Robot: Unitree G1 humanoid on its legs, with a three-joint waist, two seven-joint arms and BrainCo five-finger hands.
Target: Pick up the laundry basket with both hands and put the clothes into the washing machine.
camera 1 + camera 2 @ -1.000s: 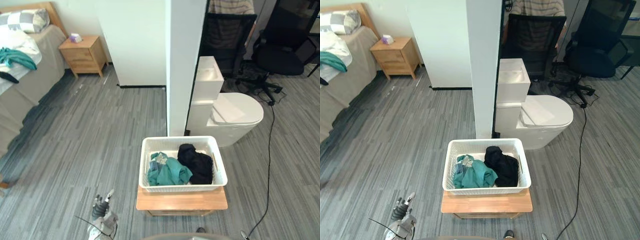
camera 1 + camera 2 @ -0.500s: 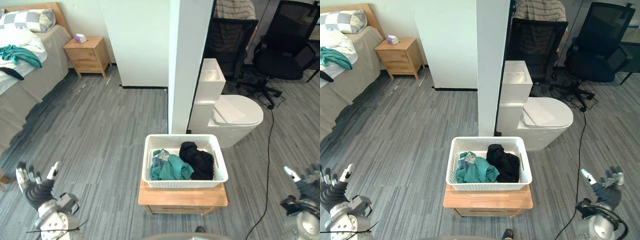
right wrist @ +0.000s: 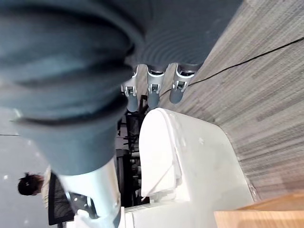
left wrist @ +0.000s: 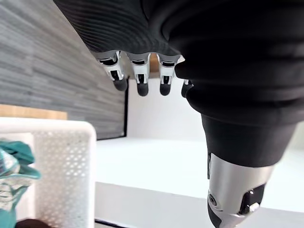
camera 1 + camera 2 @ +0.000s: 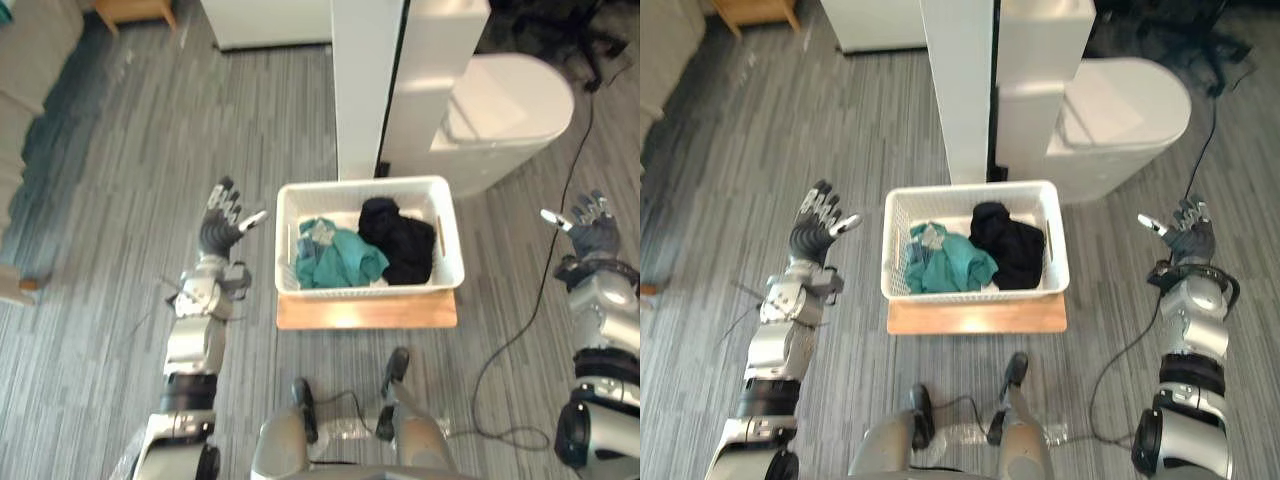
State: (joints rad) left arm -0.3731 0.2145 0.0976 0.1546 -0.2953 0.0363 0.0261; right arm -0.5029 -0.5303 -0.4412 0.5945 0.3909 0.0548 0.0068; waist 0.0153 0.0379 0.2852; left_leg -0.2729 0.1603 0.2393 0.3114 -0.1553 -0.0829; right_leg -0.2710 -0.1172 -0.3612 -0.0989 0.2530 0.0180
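Either side of laundry basket (image 5: 368, 284) | left hand (image 5: 222, 226) raised, fingers spread | right hand (image 5: 592, 229) likewise

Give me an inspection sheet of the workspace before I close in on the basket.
Surface: wooden stool on grey floor, bearing the basket.
Job's things: white basket upright on the stool; teal clothes and black clothes inside.
Clutter: nothing seen.
Robot hands: left robot hand open, left of the basket, apart from it; right robot hand open, farther off on its right.
Cables: nothing seen on basket or stool.
Surroundings: white toilet and white pillar behind the basket.
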